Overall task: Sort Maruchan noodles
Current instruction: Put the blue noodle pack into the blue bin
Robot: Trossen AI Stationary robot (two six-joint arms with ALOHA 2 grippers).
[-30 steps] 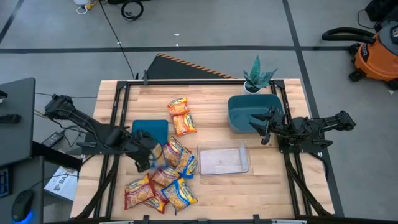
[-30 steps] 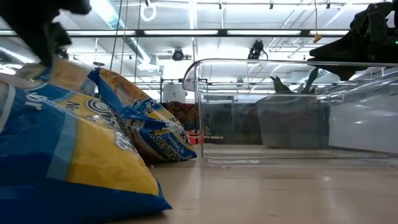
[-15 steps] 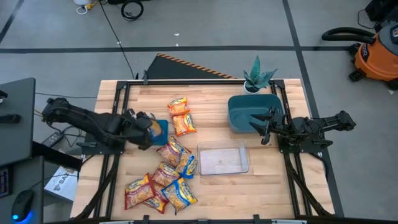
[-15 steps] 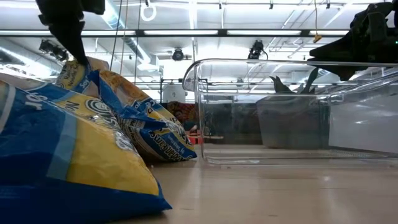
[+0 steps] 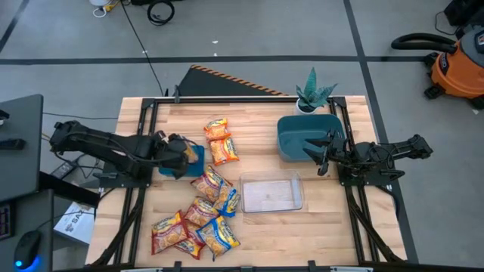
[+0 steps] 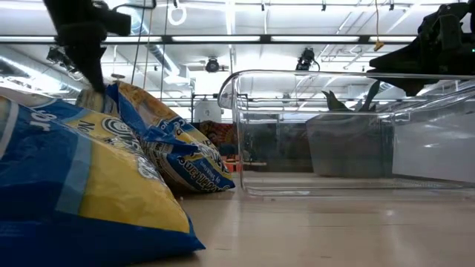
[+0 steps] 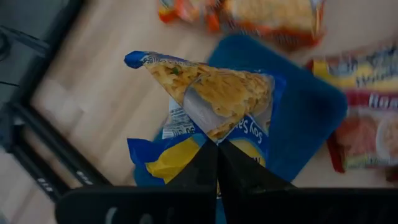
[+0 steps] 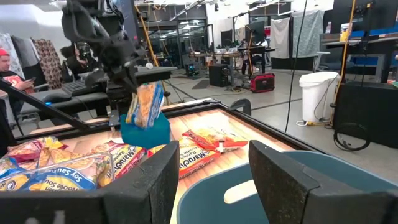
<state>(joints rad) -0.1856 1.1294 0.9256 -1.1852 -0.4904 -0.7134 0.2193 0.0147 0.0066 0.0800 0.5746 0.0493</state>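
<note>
My left gripper is shut on a yellow noodle packet with blue trim and holds it over a blue bin on the table's left half. The other noodle packets lie in a loose pile toward the near edge. Two orange-trimmed packets lie flat farther back. My right gripper is open and waits above the teal bin on the right. In the low view a blue-trimmed packet fills the left foreground. My left gripper pinches the packet between its two fingertips on a crumpled edge. The fingers come from above, pointing down. The packet hangs below them, lifted clear above the blue bin.
A clear plastic container stands between the pile and the teal bin. A potted plant stands at the far edge behind the bin. Bare wood shows at the near right. A person is in the room beyond the table.
My left gripper has moved from the pile toward the table's far edge, staying shut. The blue-trimmed packet has come with it, lifted clear of the pile, and now hangs over the blue bin.
</note>
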